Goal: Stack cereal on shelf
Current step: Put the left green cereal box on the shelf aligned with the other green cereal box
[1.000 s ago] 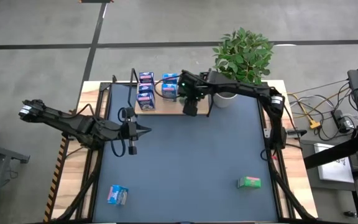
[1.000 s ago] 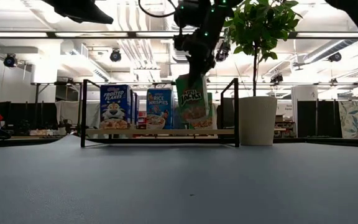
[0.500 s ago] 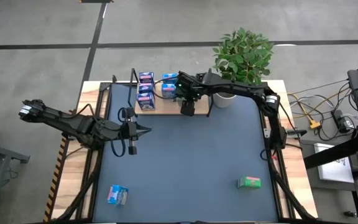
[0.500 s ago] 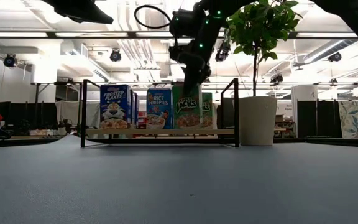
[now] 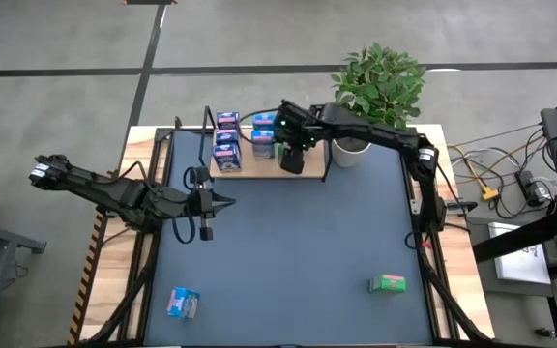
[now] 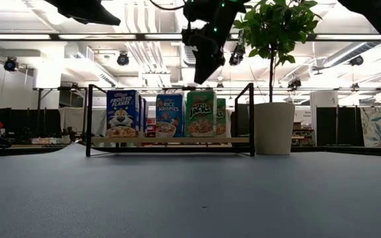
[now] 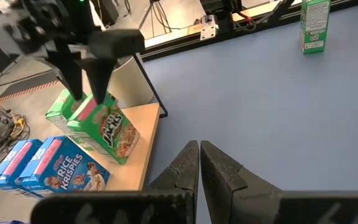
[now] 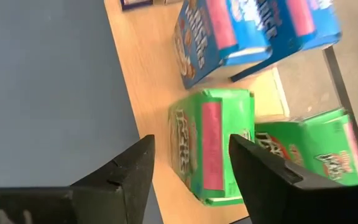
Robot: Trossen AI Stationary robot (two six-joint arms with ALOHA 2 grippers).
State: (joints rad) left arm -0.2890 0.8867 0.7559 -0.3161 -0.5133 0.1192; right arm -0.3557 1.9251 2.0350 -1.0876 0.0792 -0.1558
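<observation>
At twelve o'clock on the blue-grey mat (image 5: 298, 242) in the high view stood the shelf (image 5: 259, 166), a pale wooden board between thin black wire ends. Cardboard boxes stood on it, dark blue ones at its nine o'clock end and light blue beside them. The right gripper (image 5: 291, 147) hung over the shelf's three o'clock half. The left gripper (image 5: 225, 202) waited at nine o'clock on the mat. Two boxes lay off the shelf: a light blue carton (image 5: 183, 303) at seven o'clock and a green carton (image 5: 389, 283) at five o'clock. A leafy plant (image 5: 379, 82) in a white pot stood at one o'clock.

In the low view, the shelf's front row read dark blue, light blue, then a green box (image 6: 201, 114), upright, with the right gripper just above it, clear of its top.

In the left wrist view, the left gripper's fingers (image 7: 188, 163) were pressed together, empty; two green and two light blue boxes showed on the board.

In the right wrist view, the right gripper's fingers (image 8: 132, 167) were spread wide either side of the green box, not touching it.
</observation>
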